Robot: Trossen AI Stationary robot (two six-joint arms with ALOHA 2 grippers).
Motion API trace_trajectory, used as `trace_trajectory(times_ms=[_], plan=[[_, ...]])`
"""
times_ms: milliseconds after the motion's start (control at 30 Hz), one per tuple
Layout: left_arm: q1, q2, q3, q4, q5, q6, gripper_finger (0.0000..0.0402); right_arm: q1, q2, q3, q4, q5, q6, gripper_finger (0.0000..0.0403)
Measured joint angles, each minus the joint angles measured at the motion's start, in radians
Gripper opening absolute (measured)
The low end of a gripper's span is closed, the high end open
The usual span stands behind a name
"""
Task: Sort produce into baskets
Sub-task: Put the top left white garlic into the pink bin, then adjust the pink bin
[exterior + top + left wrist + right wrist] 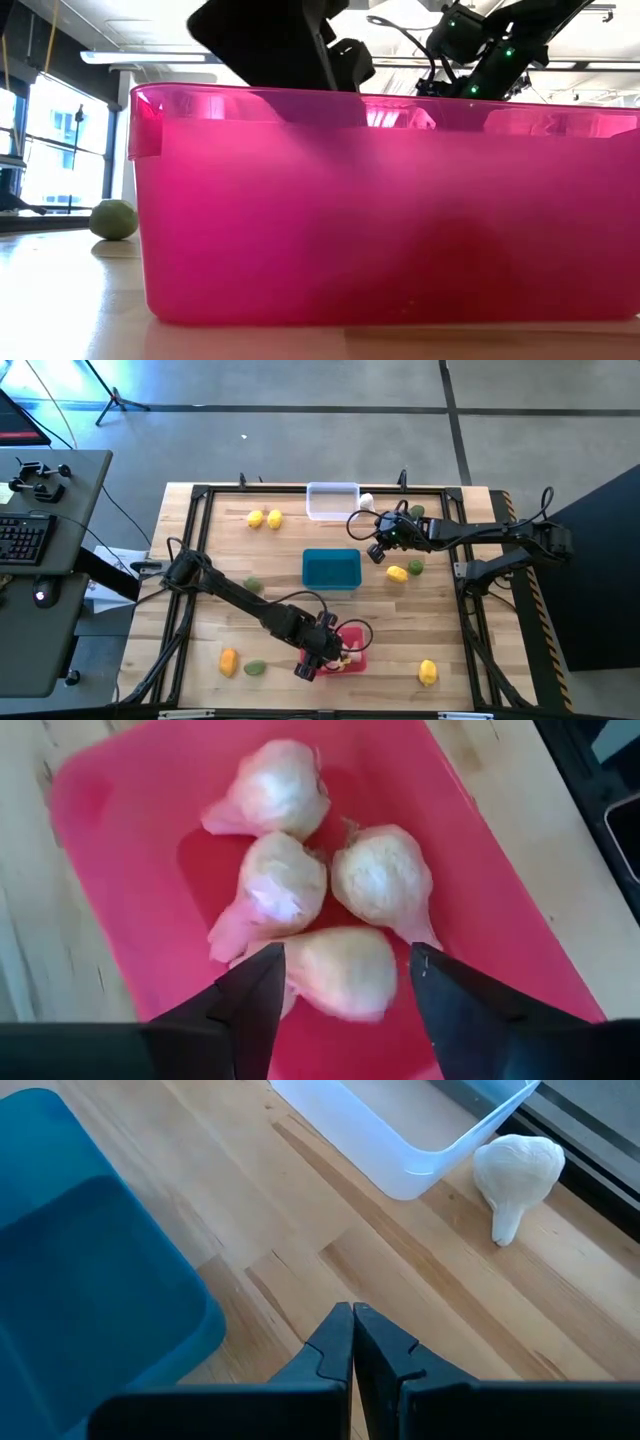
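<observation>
Four garlic bulbs [345, 970] lie in the red basket [110, 870] at the table's near edge; left gripper [345, 982] hovers right over it, jaws apart, nearest bulb between the fingertips but not clamped. Right gripper [352, 1320] has jaws together, empty, above bare wood between the teal basket [90, 1270] and the clear basket [400, 1140]. One more garlic bulb [515, 1170] sits just beside the clear basket; yellow and green pieces are scattered on the table [200, 610]

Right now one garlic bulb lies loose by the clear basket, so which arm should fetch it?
Probably the right: the right gripper, shut and empty, hovers near that garlic bulb; the left gripper is over the red basket.
</observation>
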Motion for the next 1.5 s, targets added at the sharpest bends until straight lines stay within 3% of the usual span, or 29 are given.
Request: trace_trajectory(times_ms=[133, 267, 667, 1333, 1500], plan=[[-0.001, -0.009, 0.000, -0.054, -0.030, 0.026, 0.0204, 0.000, 0.000, 0.000, 0.000, 0.000, 0.000, 0.0000], [0.001, -0.031, 0.000, -0.131, -0.052, 0.032, 0.0177, 0.000, 0.000, 0.000, 0.001, 0.000, 0.000, 0.0000], [0.019, -0.038, 0.001, -0.237, 0.012, 0.033, 0.0007, 0.000, 0.000, 0.000, 0.008, 0.002, 0.003, 0.0000], [0.090, -0.045, -0.042, -0.282, 0.003, 0.049, 0.0000, 0.000, 0.000, 0.000, 0.008, 0.003, 0.000, 0.0000], [0.087, -0.050, -0.042, -0.283, 0.072, -0.016, 0.0000, 0.000, 0.000, 0.000, 0.007, 0.003, 0.000, 0.0000]])
